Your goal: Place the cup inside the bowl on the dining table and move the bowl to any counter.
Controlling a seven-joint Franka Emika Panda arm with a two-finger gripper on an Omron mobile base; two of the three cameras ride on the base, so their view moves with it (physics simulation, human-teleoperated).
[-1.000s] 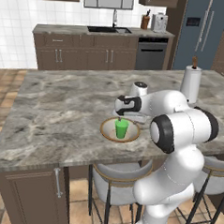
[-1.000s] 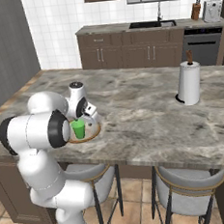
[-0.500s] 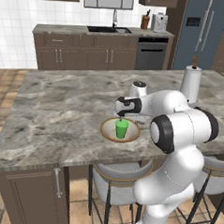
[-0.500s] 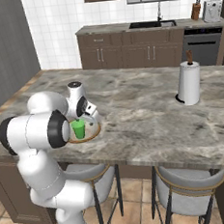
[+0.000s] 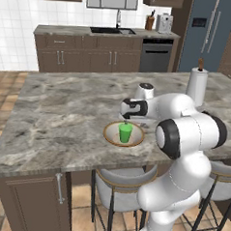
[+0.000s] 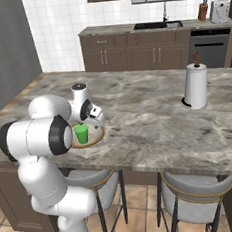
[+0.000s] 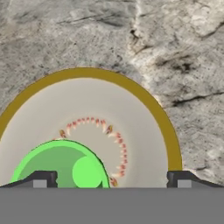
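- On the dining table [image 5: 65,104], near its front edge, the cup [image 5: 125,132] stands upright inside the bowl [image 5: 111,134].
- Above it hangs the gripper [image 7: 109,177], fingers spread wide and empty, probably because the cup is already delivered.

Green cup [image 5: 125,132], cream bowl [image 5: 111,134], veined marble surface [image 5: 65,104].
The cup is bright plain green; the bowl is beige-cream inside with a brown rim and a ring of small orange-red marks; the surface is grey-brown with darker veins.

Paper towel roll [image 5: 197,86], stools [image 6: 188,197]
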